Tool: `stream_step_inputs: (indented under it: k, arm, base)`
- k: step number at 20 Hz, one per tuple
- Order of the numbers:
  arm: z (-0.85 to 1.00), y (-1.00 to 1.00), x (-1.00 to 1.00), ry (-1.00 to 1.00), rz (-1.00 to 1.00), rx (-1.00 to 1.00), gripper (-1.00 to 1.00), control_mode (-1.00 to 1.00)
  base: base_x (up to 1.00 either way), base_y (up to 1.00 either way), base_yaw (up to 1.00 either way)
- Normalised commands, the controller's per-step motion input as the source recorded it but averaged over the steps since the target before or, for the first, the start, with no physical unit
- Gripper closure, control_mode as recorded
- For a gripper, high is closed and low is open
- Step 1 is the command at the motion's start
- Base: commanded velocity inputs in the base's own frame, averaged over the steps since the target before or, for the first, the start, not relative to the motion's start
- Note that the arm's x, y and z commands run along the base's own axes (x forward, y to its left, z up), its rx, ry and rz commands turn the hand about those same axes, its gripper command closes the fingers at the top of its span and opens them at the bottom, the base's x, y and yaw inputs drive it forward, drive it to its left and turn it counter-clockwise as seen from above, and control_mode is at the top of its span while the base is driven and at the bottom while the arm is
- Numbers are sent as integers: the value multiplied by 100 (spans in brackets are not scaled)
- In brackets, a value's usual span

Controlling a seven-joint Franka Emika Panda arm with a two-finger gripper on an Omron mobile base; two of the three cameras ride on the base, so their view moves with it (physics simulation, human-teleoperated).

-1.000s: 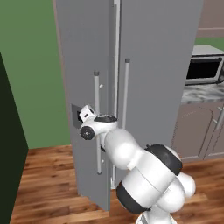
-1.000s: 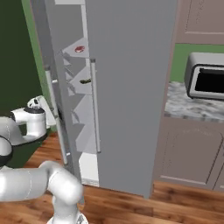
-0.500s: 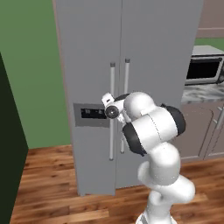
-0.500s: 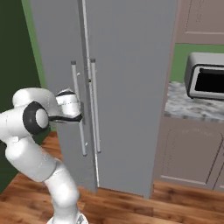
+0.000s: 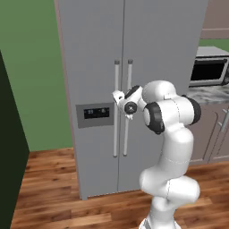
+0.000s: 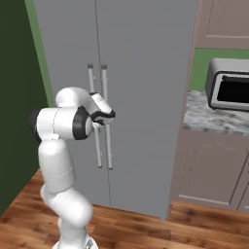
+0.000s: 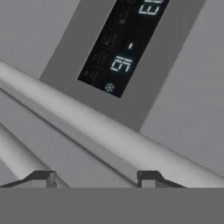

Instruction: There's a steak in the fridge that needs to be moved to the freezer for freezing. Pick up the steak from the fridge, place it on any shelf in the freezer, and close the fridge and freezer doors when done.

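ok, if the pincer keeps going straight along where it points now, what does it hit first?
Most likely the silver bar handle of the freezer door: in the hand view it crosses just beyond the pincer, jaws apart. The dispenser panel lies behind it. Depth is hard to judge.

The white arm rises from its base, bends at a bulky dark-jointed elbow at chest height, and reaches forward with the wrist level. The claw (image 5: 117,96) points ahead and slightly sideways. In the hand view, its two dark fingertips (image 7: 41,177) stand apart with an empty gap between them.
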Motion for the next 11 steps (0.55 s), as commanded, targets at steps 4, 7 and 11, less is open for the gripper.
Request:
stream_step_inputs:
  k: [4,7,11]
  arm:
    - [-1,0,94,-1,0,1,-100,-100]
    - [0,-13,13,-3,0,4,-100,-100]
    - [0,-41,-44,-11,0,8,-100,-100]
  base:
    - [0,0,0]
    - [0,0,0]
    - [0,0,0]
